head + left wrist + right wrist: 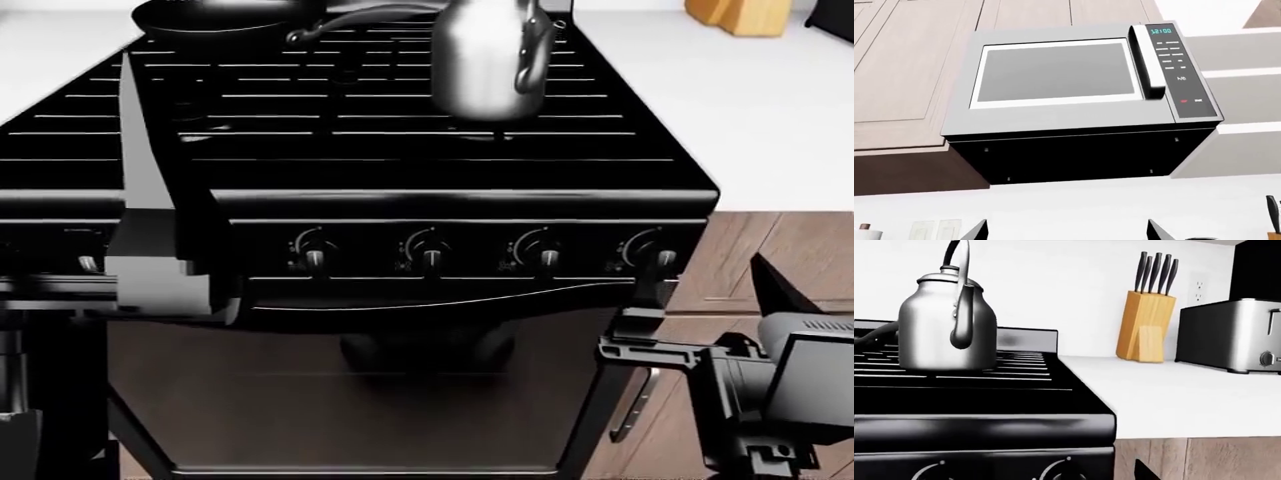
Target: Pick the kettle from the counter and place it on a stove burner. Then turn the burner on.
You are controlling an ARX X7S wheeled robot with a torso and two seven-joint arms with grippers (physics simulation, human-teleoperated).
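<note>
Your right hand [641,330] is low at the right side of the head view, with the wrist and the grey forearm behind it. It holds nothing, and its dark fingers [638,345] point toward the stove. Your left arm [147,230] comes up at the left side as a grey and black shape. Its hand is open.
</note>
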